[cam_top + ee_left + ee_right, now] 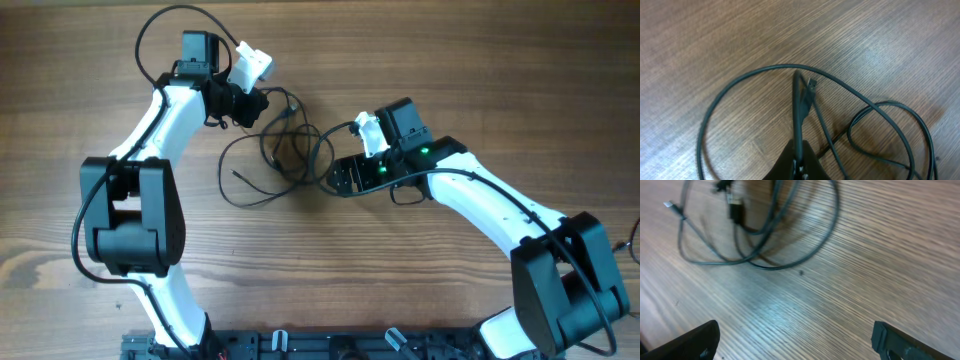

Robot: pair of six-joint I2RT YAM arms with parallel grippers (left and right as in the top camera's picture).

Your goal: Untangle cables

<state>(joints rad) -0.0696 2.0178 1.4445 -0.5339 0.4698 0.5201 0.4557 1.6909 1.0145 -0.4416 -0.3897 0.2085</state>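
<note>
The cables (283, 150) lie in loose, tangled loops on the wooden table (480, 70), between the 2 grippers. The left gripper (798, 156) is closed on 1 strand of the cables, which runs up from between its fingers and past a small silvery plug (811, 83). The right gripper (795, 342) stands wide open with nothing between its 2 fingers, over the wood beside the loops, where another plug end (671, 204) rests on the table.
</note>
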